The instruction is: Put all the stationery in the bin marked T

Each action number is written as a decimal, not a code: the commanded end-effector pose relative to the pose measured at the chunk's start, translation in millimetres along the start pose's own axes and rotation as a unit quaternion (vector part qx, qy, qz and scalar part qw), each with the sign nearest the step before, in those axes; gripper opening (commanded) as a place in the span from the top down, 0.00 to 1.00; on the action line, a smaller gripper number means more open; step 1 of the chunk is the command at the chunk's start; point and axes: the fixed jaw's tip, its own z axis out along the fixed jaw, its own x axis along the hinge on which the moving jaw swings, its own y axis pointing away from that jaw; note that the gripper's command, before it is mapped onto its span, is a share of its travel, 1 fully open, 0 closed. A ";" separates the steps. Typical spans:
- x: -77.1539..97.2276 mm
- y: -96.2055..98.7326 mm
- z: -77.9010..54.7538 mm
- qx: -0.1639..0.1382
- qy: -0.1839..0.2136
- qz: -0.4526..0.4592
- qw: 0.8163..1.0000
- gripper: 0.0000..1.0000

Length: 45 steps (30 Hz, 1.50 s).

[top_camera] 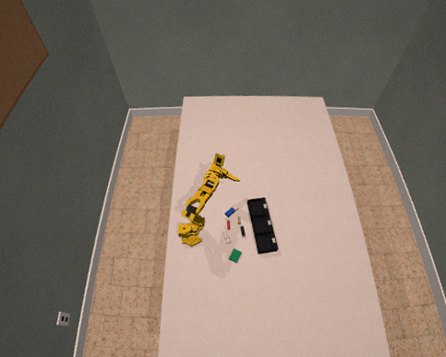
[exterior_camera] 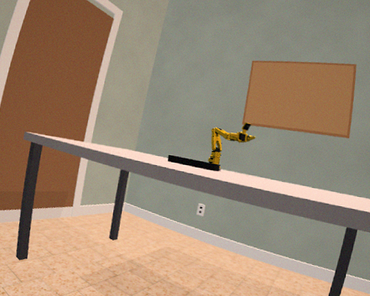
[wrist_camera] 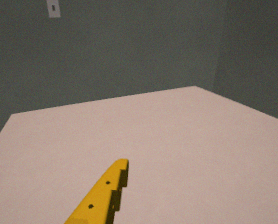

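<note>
My yellow arm is raised above the table, and the gripper is open and empty, pointing away from the objects toward the far end of the table. In the wrist view only one yellow jaw, bare table and the wall show. On the table beside the arm's base lie a blue block, a red stick, a small brown piece, a dark blue stick, a white piece and a green flat block. A row of three black bins stands right of them. The bin markings are too small to read.
The arm's base stands near the table's left edge. In the side view the bins show as a low black strip in front of the arm.
</note>
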 end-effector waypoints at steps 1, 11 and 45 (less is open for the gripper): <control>-1.7 -3.9 -0.8 0.006 0.001 -0.009 1.000 0.00; -3.5 -23.4 -2.8 0.038 0.019 -0.058 0.997 0.00; 30.4 -62.9 -15.3 0.082 0.145 -0.171 0.971 0.00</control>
